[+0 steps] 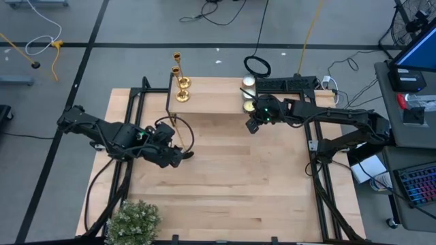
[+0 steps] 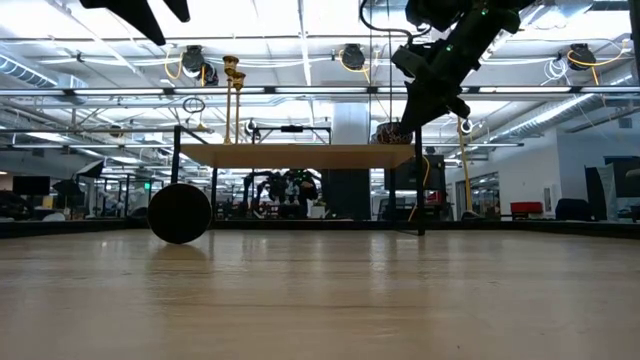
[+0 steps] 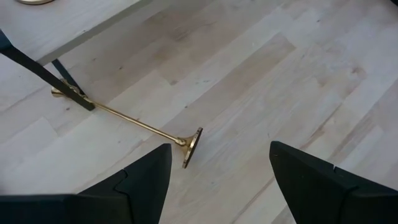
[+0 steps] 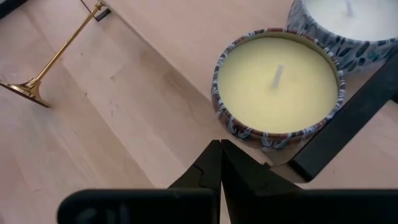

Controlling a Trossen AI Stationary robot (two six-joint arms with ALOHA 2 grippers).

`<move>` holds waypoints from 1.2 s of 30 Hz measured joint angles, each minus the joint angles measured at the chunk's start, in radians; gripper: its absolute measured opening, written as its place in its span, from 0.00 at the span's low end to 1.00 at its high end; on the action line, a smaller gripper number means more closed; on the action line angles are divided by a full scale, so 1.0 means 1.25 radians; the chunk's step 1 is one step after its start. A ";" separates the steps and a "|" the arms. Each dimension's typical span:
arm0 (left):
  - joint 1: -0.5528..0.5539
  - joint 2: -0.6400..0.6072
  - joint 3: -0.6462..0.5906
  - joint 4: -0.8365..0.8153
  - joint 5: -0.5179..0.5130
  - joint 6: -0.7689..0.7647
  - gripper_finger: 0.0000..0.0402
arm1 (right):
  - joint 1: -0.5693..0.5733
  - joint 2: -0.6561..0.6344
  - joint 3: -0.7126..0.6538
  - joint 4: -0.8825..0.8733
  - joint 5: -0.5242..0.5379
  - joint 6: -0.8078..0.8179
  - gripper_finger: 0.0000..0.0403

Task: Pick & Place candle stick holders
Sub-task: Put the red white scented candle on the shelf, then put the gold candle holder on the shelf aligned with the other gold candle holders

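Observation:
Two gold candle stick holders (image 1: 181, 85) stand upright on their round bases at the left end of a raised wooden shelf (image 1: 218, 102); they also show in the low view (image 2: 234, 100). A third holder (image 3: 134, 121) lies on its side on the table, its cup end by the shelf's leg and its base (image 3: 193, 147) toward the near edge. My left gripper (image 3: 221, 180) is open and empty, above the table just short of that base; it also shows in the high view (image 1: 179, 158). My right gripper (image 4: 221, 163) is shut and empty, in the air beside a yellow candle (image 4: 278, 87).
Three small round candles (image 1: 249, 95) sit at the shelf's right part, with a white one (image 4: 348, 25) behind the yellow one. A black shelf leg (image 3: 43, 74) crosses the lying holder's stem. A potted plant (image 1: 133, 221) stands at the near left corner. Bare table (image 1: 238, 177) lies between the arms.

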 joint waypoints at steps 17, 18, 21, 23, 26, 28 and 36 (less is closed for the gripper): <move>0.000 0.000 0.000 -0.004 0.002 -0.004 0.68 | 0.090 -0.019 0.000 0.037 -0.170 0.064 0.00; 0.000 0.000 0.000 -0.004 0.003 -0.004 0.68 | 0.100 -0.019 0.000 0.051 -0.201 0.066 0.00; 0.000 0.000 0.000 -0.003 0.009 -0.011 0.68 | 0.129 -0.019 0.000 0.106 -0.273 0.081 0.00; 0.009 0.000 0.000 -0.002 0.032 -0.029 0.68 | 0.147 -0.019 0.000 0.147 -0.298 0.088 0.00; 0.036 0.000 0.000 -0.002 0.090 -0.082 0.68 | 0.168 -0.021 0.000 0.217 -0.302 0.114 0.00; 0.064 0.000 0.000 -0.003 0.145 -0.132 0.68 | 0.175 -0.025 0.000 0.254 -0.320 0.144 0.00; 0.157 0.049 0.000 -0.017 0.319 -0.208 0.68 | 0.186 -0.044 0.000 0.311 -0.341 0.191 0.09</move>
